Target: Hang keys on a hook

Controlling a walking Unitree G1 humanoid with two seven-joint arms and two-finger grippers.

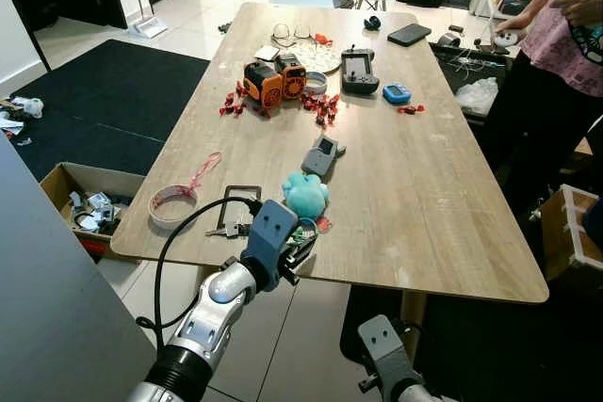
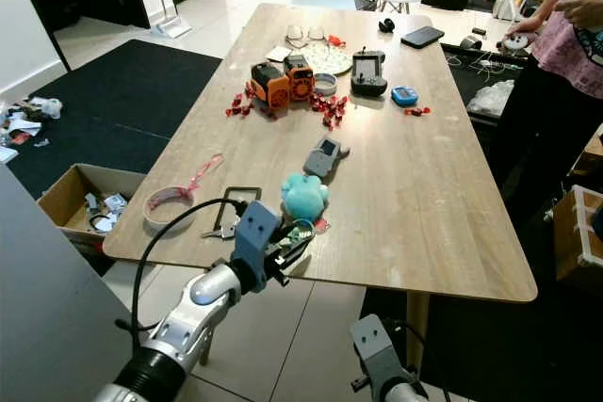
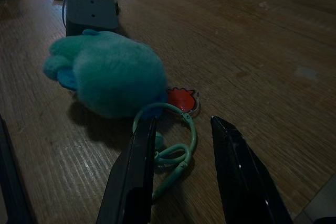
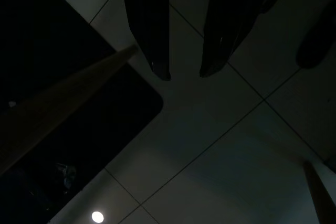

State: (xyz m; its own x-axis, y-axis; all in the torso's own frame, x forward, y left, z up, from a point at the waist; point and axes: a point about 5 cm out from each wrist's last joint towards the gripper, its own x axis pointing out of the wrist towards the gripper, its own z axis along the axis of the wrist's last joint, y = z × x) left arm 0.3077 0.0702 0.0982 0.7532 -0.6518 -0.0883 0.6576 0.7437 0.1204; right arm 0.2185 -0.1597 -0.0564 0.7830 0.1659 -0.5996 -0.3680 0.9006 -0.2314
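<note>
The left gripper [image 3: 181, 129] hangs over the table's [image 1: 443, 214] near edge, fingers spread narrowly around a green carabiner [image 3: 170, 148], partly hidden behind one finger. The teal plush keychain [image 1: 305, 195] lies at 12 o'clock; keys [image 1: 226, 229] at 9 o'clock. The right gripper [image 4: 184, 72] hangs idle, slightly parted.

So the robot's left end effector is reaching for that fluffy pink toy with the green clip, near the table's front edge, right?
Not quite: the fluffy toy is teal, not pink, as the left wrist view and both eye views show. The rest holds: the left end effector is open at its green clip, near the front edge of the table.
</note>
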